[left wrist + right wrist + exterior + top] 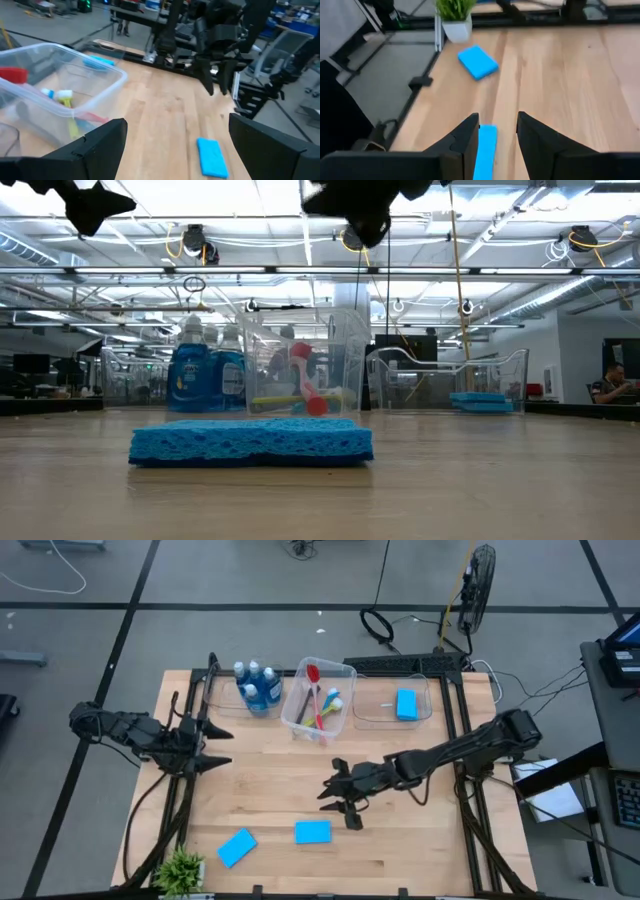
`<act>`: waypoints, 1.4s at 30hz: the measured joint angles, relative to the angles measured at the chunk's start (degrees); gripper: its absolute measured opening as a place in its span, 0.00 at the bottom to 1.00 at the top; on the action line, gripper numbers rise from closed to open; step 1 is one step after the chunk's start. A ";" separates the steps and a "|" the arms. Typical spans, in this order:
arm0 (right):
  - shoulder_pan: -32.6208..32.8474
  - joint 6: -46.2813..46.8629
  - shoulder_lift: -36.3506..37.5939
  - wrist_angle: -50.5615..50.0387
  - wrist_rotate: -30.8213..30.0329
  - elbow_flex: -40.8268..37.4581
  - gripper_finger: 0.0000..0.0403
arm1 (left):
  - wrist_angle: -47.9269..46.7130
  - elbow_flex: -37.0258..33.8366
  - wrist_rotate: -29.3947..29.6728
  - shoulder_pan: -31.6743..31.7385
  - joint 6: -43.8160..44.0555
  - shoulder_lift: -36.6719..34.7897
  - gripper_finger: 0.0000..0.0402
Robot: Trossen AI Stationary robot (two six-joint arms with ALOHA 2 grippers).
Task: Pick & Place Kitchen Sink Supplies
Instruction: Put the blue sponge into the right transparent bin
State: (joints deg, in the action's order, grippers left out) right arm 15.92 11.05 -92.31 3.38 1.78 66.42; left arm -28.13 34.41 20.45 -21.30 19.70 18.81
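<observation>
Your right gripper [343,802] hangs above the middle of the table [420,850], its fingers [465,142] partly spread and holding nothing. One blue sponge [313,831] lies on the wood just near of it. A second sponge [236,847] lies to its left, close to the green plant [181,869]. Your left gripper [213,746] waits at the left side, fingers spread wide. The soap bottles [259,686], brushes [318,700] and a third sponge [406,704] sit in the clear bins [300,718] at the far side.
</observation>
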 joint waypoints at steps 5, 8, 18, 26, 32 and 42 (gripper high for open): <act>-0.07 -0.66 -2.92 -4.10 1.39 2.99 0.35 | -0.33 0.00 -1.94 -0.02 0.11 0.13 0.87; -0.05 -1.94 -4.66 -7.34 1.54 4.99 0.40 | -0.38 0.00 -2.41 0.00 0.10 0.22 0.87; 0.32 -2.35 -9.78 -9.27 6.05 6.02 0.50 | -0.60 -0.02 -2.43 -0.02 0.37 0.31 0.87; 0.33 -2.80 -13.96 -8.75 9.11 6.02 0.50 | -0.84 -0.02 -2.43 -0.02 0.43 0.31 0.87; 0.28 -3.05 -16.44 -7.95 11.81 6.04 0.50 | -0.82 -0.04 -2.43 -0.02 0.83 0.31 0.87; 0.00 -5.32 -19.52 -5.91 11.90 5.96 0.50 | -0.79 -0.04 -2.39 0.00 1.60 0.31 0.87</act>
State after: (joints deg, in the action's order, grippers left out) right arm 15.92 5.72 -111.83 -2.53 13.68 72.39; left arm -28.93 34.37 18.06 -21.30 21.30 19.11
